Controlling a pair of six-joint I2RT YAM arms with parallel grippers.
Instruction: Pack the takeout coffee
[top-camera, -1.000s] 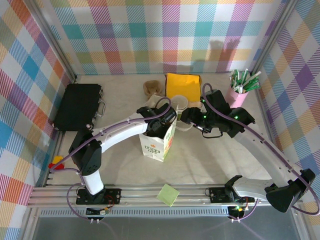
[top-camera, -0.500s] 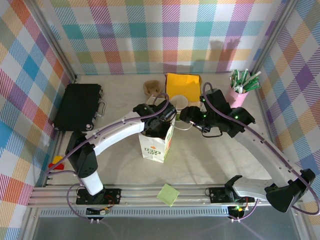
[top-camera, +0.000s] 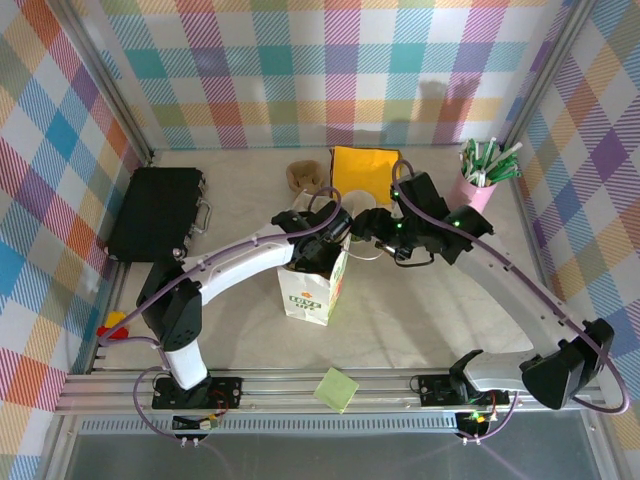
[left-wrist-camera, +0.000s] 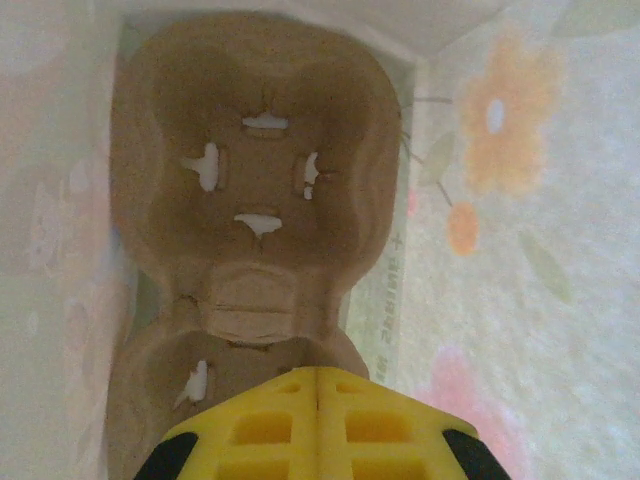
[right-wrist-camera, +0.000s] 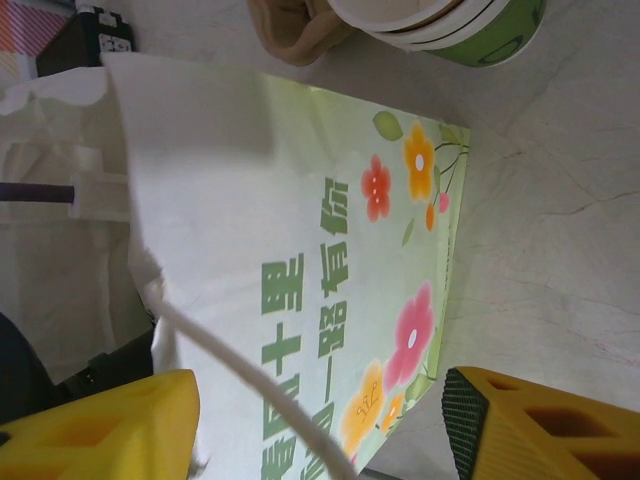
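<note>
The white paper bag (top-camera: 312, 290) with flowers and green print stands upright mid-table. My left gripper (top-camera: 327, 237) reaches down into its mouth; in the left wrist view its yellow fingers (left-wrist-camera: 318, 372) are shut with nothing between them, just above a brown cardboard cup carrier (left-wrist-camera: 255, 170) on the bag's floor. My right gripper (top-camera: 373, 238) hangs open beside the bag's right side (right-wrist-camera: 300, 230), and the bag's white cord handle (right-wrist-camera: 255, 385) runs loosely between its fingers (right-wrist-camera: 320, 425). The takeout coffee is out of view.
A stack of nested green-banded cups (top-camera: 358, 206) (right-wrist-camera: 450, 25) stands just behind the bag, next to a brown carrier piece (top-camera: 303, 177). A yellow napkin (top-camera: 366, 168) lies behind. A pink cup of sticks (top-camera: 479, 180) is back right, a black case (top-camera: 155, 212) left, a green note (top-camera: 335, 389) on the front rail.
My right arm has swung slightly left and toward the back, bringing its gripper closer to the bag's mouth. The bag stands in about the same place. The left gripper stays shut inside it.
</note>
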